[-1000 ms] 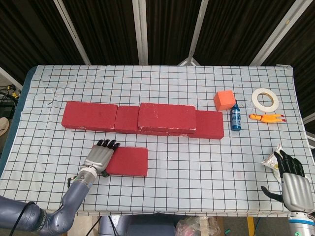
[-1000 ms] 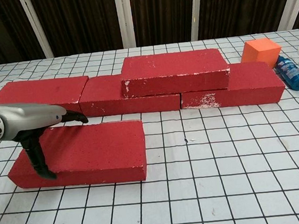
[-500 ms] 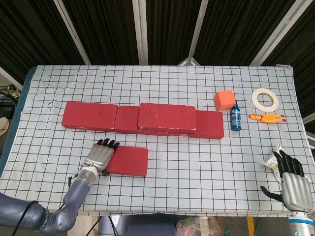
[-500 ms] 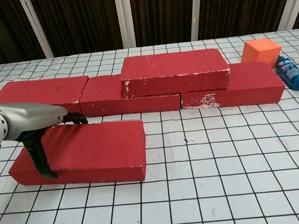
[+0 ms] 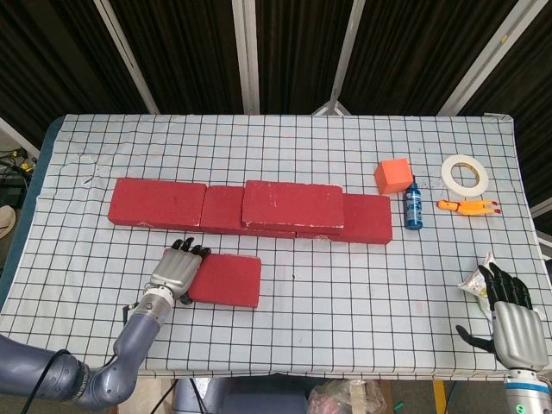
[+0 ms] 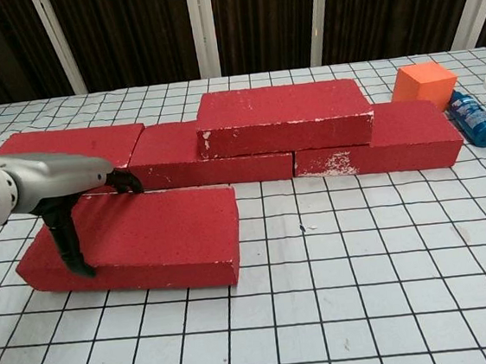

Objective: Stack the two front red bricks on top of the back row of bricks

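- Head view: the left hand (image 5: 175, 274) clamps the left end of the front brick (image 5: 226, 279), fingers over its far edge, thumb on the near face.
- The brick's long axis runs three to nine o'clock; the back row (image 5: 159, 203) lies at twelve o'clock.
- The right hand (image 5: 511, 312), fingers apart and holding nothing, sits well off at four o'clock.

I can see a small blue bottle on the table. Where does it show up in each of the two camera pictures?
Head view: the blue bottle stands right of centre, just beside the right end of the brick row.
Chest view: the same bottle lies near the far right edge, wholly in frame.
Shared landmark: the orange cube sits right next to it, to its left, in both views.
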Motion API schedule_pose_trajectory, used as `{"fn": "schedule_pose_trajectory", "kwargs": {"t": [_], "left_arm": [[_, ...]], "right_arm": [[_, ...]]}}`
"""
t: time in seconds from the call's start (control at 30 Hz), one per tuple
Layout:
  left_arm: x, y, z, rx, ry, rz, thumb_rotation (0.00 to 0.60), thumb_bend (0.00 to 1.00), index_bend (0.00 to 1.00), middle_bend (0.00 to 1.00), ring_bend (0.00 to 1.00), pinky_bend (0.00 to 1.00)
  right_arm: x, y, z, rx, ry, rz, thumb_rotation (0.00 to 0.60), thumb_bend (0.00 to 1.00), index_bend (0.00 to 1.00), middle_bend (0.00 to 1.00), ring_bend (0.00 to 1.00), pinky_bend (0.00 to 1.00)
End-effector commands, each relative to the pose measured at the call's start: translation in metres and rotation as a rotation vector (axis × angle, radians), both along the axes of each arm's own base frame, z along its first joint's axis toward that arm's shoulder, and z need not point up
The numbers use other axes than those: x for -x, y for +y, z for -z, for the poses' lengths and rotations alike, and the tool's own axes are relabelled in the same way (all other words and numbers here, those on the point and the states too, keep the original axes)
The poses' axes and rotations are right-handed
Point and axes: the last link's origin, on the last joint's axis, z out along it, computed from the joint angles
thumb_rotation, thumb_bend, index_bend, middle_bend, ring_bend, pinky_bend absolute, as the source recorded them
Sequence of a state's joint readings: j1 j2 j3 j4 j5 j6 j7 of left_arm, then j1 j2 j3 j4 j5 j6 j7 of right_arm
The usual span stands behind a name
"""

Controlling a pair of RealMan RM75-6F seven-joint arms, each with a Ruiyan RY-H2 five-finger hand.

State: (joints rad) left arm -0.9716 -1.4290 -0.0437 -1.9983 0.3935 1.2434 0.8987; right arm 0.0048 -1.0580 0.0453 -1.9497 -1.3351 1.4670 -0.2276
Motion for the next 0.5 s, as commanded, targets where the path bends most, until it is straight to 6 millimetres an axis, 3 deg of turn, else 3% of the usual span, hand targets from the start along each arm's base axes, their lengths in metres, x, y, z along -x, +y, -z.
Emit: {"fn": "schedule_pose_trajectory", "kwargs": {"t": [0.03, 0.23, 0.5], "left_arm": [[-0.002, 0.002, -0.006, -0.01, -0.018, -0.002, 0.6, 0.0, 0.23, 0.18, 0.0, 0.1], [-0.007, 0.007, -0.025, -0.003, -0.017, -0.012, 0.6, 0.0, 0.23, 0.17, 0.0, 0.1], [-0.016, 0.023, -0.074, -0.041, 0.071, -0.041, 0.6, 0.0, 0.23, 0.16, 0.0, 0.1]], "right_arm": [[0.0, 0.0, 0.0, -0.001, -0.001, 0.001, 0.6, 0.18, 0.03, 0.0, 0.0, 0.0], [0.0, -0.001, 0.001, -0.002, 0.001, 0.008, 0.6, 0.18, 0.03, 0.0, 0.0, 0.0], [0.001, -0.003, 0.003, -0.007, 0.01, 0.018, 0.6, 0.18, 0.03, 0.0, 0.0, 0.0]]}}
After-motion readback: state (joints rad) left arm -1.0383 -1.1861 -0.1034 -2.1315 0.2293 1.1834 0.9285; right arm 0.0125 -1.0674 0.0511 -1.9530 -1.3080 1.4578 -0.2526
